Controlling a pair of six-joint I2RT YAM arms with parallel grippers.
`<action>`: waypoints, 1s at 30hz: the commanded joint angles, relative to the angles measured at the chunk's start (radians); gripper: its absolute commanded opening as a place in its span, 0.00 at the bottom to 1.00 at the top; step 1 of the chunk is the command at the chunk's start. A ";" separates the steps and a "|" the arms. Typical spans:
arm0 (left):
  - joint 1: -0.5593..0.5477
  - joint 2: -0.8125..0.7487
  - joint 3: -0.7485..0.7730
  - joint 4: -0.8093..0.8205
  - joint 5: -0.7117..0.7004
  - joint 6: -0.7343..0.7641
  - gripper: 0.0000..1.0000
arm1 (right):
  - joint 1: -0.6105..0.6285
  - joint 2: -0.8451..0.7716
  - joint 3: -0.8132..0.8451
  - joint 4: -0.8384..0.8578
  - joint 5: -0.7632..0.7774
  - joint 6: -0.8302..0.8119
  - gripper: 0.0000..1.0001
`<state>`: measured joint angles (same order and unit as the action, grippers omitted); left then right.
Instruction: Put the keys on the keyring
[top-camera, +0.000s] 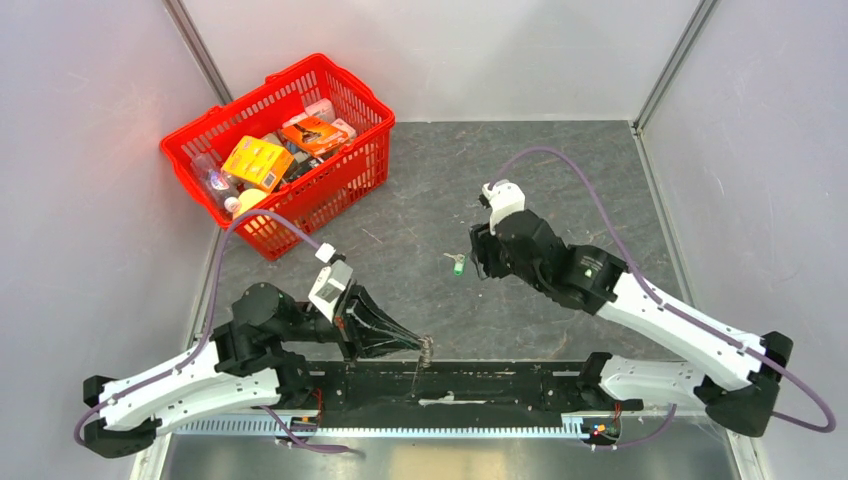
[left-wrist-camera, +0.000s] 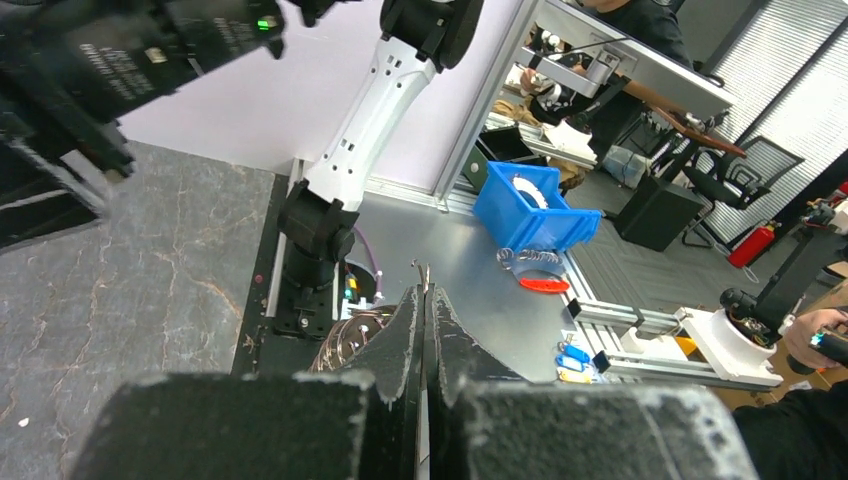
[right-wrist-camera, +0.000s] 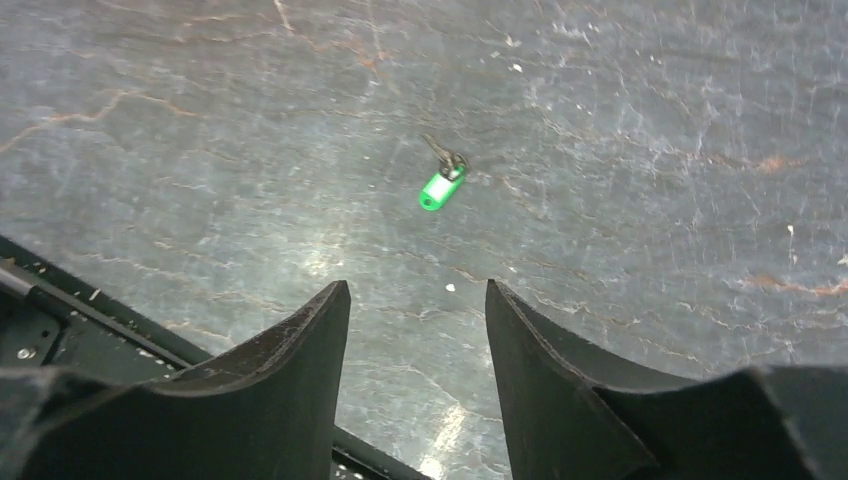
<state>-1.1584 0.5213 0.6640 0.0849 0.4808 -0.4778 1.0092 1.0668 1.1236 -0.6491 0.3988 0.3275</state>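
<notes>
Now key (right-wrist-camera: 440, 178) lies diagonal, green head nearside.

Top view: bright, even light from overhead, with faint, soft shadows under the 2 arms. The red basket (top-camera: 205, 130) throws a pink glow on the left wall (top-camera: 90, 150). Focus is sharp throughout.

Right wrist view: dimmer. 2 pale glare patches lie on the table (right-wrist-camera: 650, 150) just beyond the dark fingers (right-wrist-camera: 280, 400), whose edges are soft. The key (right-wrist-camera: 441, 185) is fairly crisp.

Left wrist view: the near fingers (left-wrist-camera: 400, 340) are heavily blurred, and the keyring (left-wrist-camera: 421, 272) beside them reads as a bunch of coiled metal loops. The right arm (left-wrist-camera: 120, 50) is smeared where it is dark. The room behind is bright, and straight posts lean at the edges.
</notes>
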 joint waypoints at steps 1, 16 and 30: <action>-0.003 -0.038 -0.010 -0.015 -0.007 0.022 0.02 | -0.125 0.037 -0.013 0.034 -0.184 -0.022 0.58; -0.003 -0.049 -0.048 0.019 -0.007 0.028 0.02 | -0.269 0.333 -0.093 0.177 -0.287 -0.045 0.43; -0.003 -0.071 -0.072 0.024 -0.008 0.030 0.02 | -0.289 0.610 0.067 0.212 -0.277 -0.096 0.44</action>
<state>-1.1584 0.4664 0.5987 0.0582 0.4732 -0.4759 0.7219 1.6516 1.1126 -0.4713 0.1131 0.2768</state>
